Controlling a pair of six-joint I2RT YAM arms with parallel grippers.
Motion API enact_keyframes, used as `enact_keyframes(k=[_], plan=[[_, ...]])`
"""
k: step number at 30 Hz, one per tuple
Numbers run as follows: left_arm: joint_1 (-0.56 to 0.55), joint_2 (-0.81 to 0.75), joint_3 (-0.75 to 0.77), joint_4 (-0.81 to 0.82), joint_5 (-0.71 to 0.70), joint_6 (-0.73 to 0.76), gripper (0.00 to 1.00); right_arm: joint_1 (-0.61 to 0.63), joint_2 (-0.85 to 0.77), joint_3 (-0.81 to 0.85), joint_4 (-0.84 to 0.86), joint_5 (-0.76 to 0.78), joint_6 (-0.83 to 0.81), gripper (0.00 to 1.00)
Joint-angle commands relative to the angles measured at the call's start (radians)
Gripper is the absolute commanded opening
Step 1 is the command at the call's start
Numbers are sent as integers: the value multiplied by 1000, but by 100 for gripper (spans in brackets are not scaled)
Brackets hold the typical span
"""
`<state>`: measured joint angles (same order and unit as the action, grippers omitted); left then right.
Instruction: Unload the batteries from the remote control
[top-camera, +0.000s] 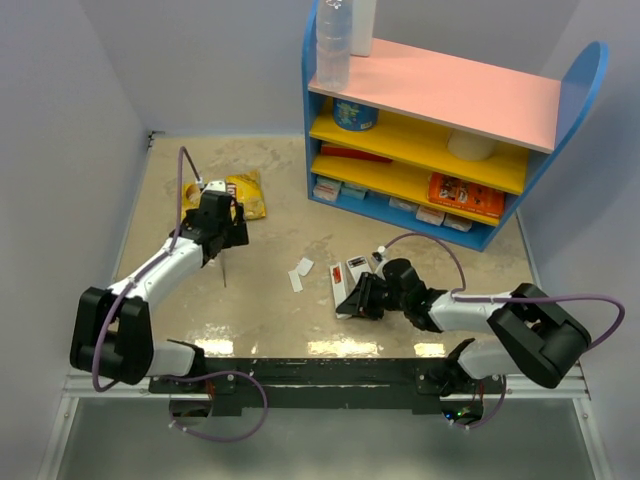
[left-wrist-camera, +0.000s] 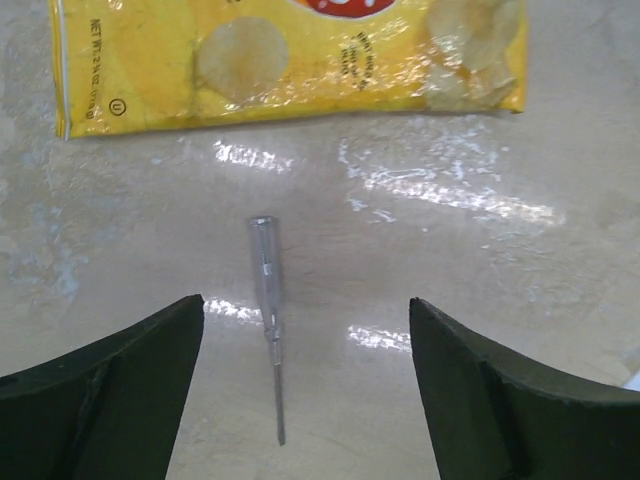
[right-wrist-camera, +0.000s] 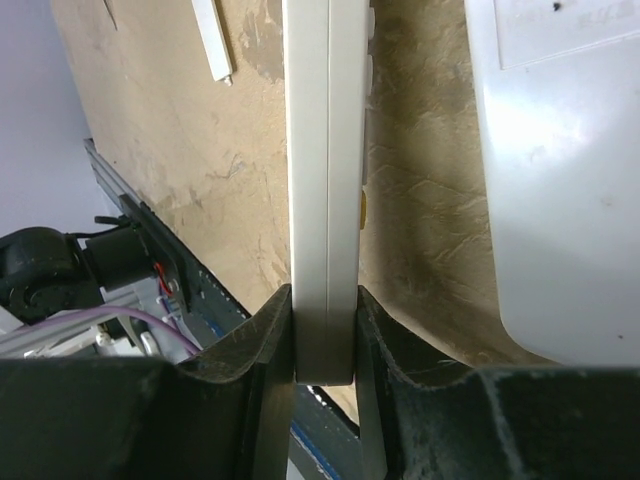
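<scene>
The remote control (right-wrist-camera: 322, 150) is pinched at its near end between the fingers of the right gripper (right-wrist-camera: 323, 310). It is turned on its long edge, its buttoned face toward the wider white device (right-wrist-camera: 560, 180) just beside it, right of the middle of the table (top-camera: 280, 320); whether it is lifted off the surface cannot be told. The left gripper (left-wrist-camera: 305, 305) is held spread wide over the left part of the table, gripping nothing, with a thin pale stick (left-wrist-camera: 266, 285) seen lying below it, a yellow chip bag (left-wrist-camera: 290, 60) beyond, and a small white cover piece (top-camera: 303, 266) between the two arms.
</scene>
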<state>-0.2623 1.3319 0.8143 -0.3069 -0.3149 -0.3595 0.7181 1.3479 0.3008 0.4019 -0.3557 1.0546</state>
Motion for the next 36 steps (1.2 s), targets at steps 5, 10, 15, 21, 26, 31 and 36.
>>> enact_keyframes(k=[5,10,15,21,26,31,36], plan=[[57,171,63,-57,-17,-47,75,4,-85,-5,-69,47,-13,40],[74,245,82,-61,-18,-61,67,6,-235,35,-241,101,-51,51],[74,302,88,-43,28,-46,58,4,-328,66,-353,139,-81,56],[74,354,100,-44,62,-18,38,6,-351,69,-368,139,-94,56],[74,362,94,-40,97,-4,17,4,-308,41,-313,139,-105,55],[74,363,98,-41,140,25,0,6,-268,34,-276,153,-136,54],[74,305,95,-40,191,37,0,15,-271,82,-322,178,-211,55]])
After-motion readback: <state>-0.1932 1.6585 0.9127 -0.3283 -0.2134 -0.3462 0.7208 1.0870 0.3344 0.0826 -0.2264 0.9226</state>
